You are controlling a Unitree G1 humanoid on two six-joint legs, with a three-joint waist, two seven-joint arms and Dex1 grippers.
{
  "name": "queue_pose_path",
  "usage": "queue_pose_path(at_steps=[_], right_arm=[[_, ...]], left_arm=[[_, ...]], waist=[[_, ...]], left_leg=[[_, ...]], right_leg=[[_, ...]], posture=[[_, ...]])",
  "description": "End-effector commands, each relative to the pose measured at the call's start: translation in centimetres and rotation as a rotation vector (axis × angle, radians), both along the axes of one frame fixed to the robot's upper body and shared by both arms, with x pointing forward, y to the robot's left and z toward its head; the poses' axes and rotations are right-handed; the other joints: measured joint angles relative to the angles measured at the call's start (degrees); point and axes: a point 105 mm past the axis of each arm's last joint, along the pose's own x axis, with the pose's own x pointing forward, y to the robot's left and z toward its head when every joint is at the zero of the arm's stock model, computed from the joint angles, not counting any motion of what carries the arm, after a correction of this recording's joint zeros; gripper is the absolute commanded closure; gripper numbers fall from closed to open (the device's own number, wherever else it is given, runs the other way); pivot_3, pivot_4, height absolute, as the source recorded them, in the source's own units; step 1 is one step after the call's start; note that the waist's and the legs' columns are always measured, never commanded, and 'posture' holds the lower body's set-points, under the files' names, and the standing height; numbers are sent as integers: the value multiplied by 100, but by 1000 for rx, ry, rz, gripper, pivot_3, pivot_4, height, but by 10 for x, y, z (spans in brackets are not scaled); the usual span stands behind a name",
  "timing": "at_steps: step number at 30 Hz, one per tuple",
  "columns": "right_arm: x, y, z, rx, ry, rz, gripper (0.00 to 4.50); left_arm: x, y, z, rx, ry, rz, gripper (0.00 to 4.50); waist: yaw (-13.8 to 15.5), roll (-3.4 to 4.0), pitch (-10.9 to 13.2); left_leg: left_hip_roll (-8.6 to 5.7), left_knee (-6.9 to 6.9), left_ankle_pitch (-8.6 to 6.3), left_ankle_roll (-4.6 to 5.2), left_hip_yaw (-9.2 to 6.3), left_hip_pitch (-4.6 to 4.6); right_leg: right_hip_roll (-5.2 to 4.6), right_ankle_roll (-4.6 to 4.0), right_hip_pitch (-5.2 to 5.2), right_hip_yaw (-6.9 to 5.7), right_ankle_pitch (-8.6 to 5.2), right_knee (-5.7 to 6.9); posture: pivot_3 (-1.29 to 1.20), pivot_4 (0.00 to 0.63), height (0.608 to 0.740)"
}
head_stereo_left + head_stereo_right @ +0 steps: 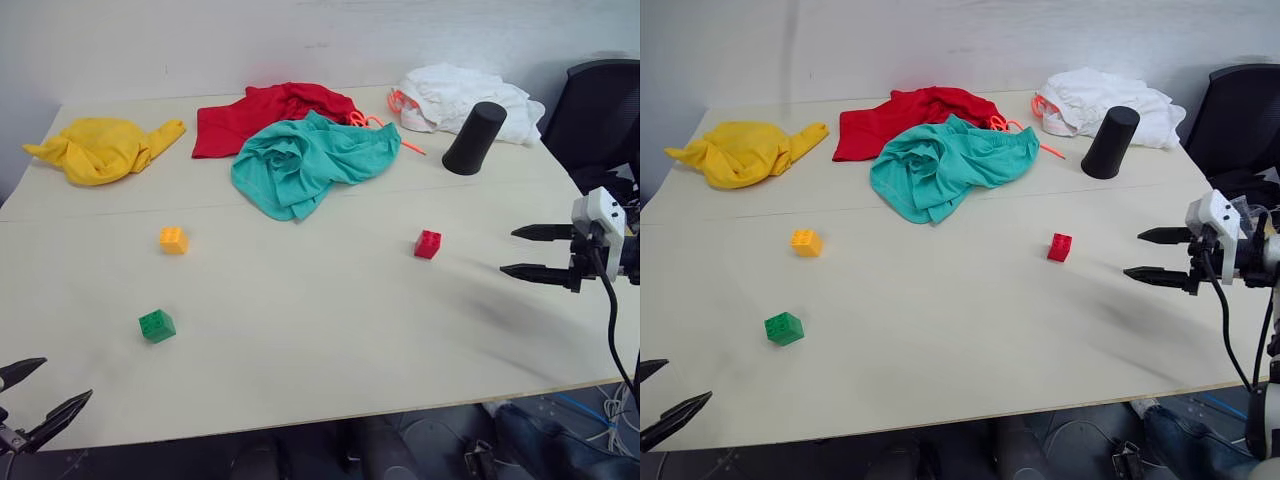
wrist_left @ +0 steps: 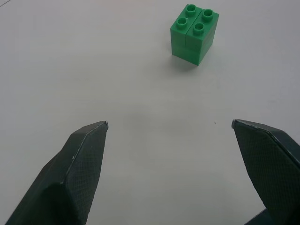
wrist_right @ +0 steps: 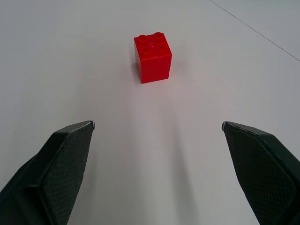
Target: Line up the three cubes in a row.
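The red brick (image 1: 427, 243), green brick (image 1: 157, 325) and orange-yellow brick (image 1: 173, 240) lie well apart on the counter (image 1: 300, 330), forming no row. They look light, rigid and smooth-sided, best pinched across two flat side walls below the studs. The left hand (image 2: 168, 126) faces the green brick, the right hand (image 3: 157, 125) the red; both are spread wide, holding and touching nothing.

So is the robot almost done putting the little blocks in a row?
Not yet. Nothing is lined up: the orange-yellow cube, green cube and red cube sit far apart. The left gripper faces the green one, the right gripper the red one, fingers open, holding nothing. All the moving is left.
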Motion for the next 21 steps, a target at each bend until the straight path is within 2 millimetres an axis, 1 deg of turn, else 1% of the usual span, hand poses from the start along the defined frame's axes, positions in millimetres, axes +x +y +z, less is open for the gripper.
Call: queue_pose_path(at_steps=[1,8,12,13,14,15,16,18,21], right_arm=[[-1,5,9,1,-28,31,0],[0,4,8,1,-36,19,0],[0,6,9,-18,-71,30,0],[0,5,9,-15,-70,28,0],[1,5,8,-11,-65,24,0],[1,5,8,0,-56,15,0],[1,4,9,4,-57,9,0],[1,3,9,5,-56,4,0],[0,2,9,2,-56,3,0]], left_arm=[[-3,5,7,15,-18,33,45],[-2,7,5,40,-5,40,45],[0,6,5,43,-11,37,45],[1,6,6,44,-14,35,45],[2,6,6,45,-17,34,45],[3,6,7,46,-18,33,45],[3,5,7,46,-20,32,45],[5,5,8,47,-23,30,45],[7,5,10,47,-28,26,45]], waist=[[0,0,0],[1,0,0],[3,5,4],[-27,21,10],[-77,42,19],[-107,68,23],[-88,65,24],[15,65,24],[121,65,24]], left_leg=[[0,0,0,0,0,0],[0,0,0,0,0,0],[0,1,0,0,0,0],[-8,-4,0,1,-26,-29],[-22,-9,14,11,-104,-45],[-41,-13,30,15,-211,-52],[-43,8,41,14,-277,-37],[-43,17,36,15,-273,-52],[-44,16,34,9,-273,-47]], right_leg=[[0,0,0,0,0,0],[0,1,0,0,0,0],[0,1,0,0,0,1],[-12,2,22,-20,1,-8],[-48,4,77,-102,2,-24],[-87,3,143,-213,1,-67],[-104,7,164,-283,3,-90],[-106,6,147,-280,3,-81],[-106,-2,143,-281,1,-72]], posture=[[0,150,740],[0,150,740],[0,150,740],[0,150,740],[0,150,740],[0,150,740],[0,150,740],[0,150,740],[0,150,740]])
